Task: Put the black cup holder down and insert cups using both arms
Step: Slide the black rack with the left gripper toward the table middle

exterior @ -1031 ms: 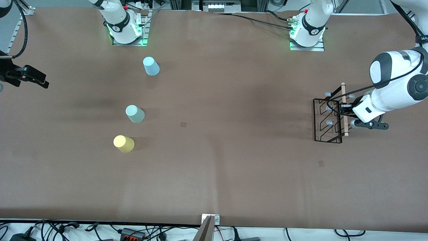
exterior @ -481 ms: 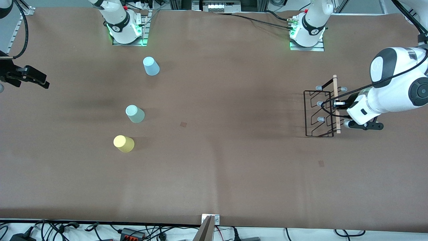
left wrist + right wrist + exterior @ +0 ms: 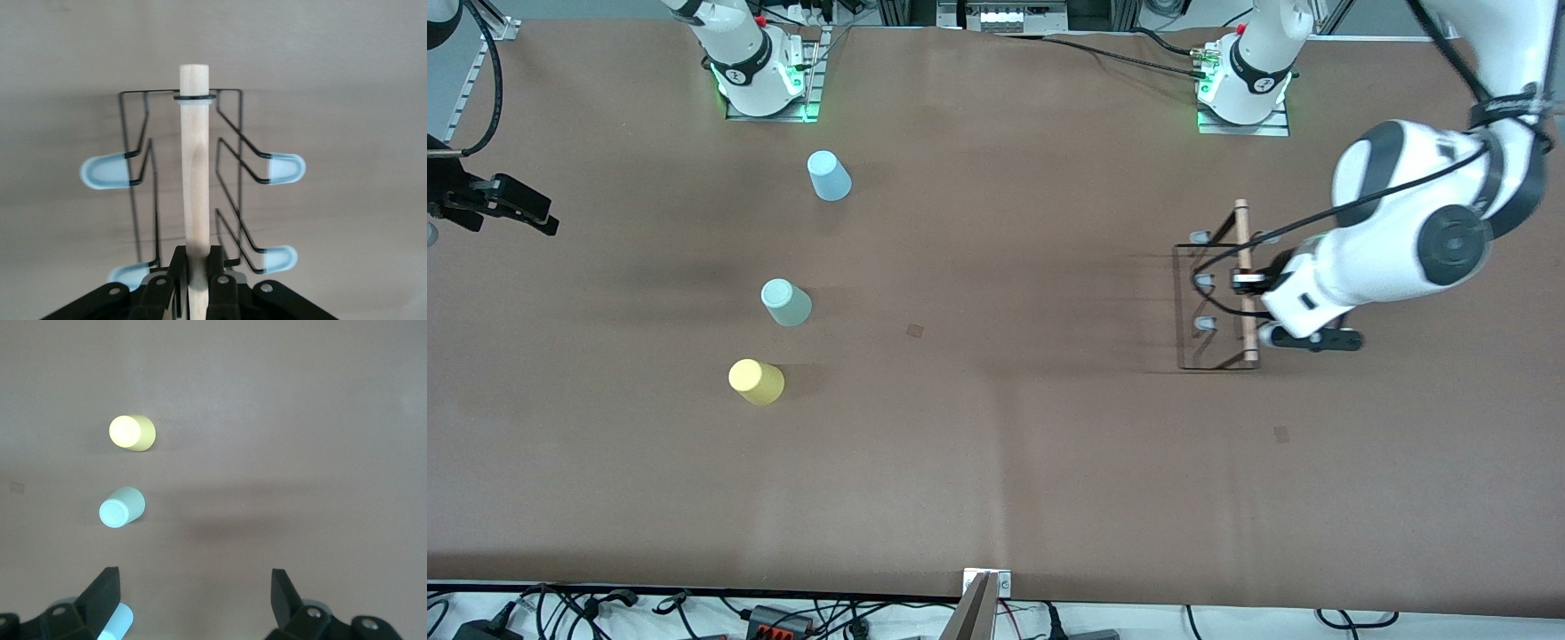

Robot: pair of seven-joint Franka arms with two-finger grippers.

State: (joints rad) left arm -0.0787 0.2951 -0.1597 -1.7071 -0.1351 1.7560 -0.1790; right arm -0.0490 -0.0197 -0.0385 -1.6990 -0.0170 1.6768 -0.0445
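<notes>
The black cup holder hangs by its light wooden rod from my left gripper, which is shut on the rod's middle. It is over the table toward the left arm's end. Pale blue peg tips stick out on both sides. Three cups stand upside down toward the right arm's end: light blue, mint green, yellow. My right gripper waits open high over that end of the table, with nothing between its fingers. It looks down on the yellow cup, mint cup and light blue cup.
Two small brown marker squares lie on the brown table, one near the middle and one nearer the front camera than the holder. The arm bases stand along the table's farthest edge. Cables run along the nearest edge.
The left arm has carried the cup holder toward the middle of the table, away from the left arm's end. The right arm and the cups have not moved.
</notes>
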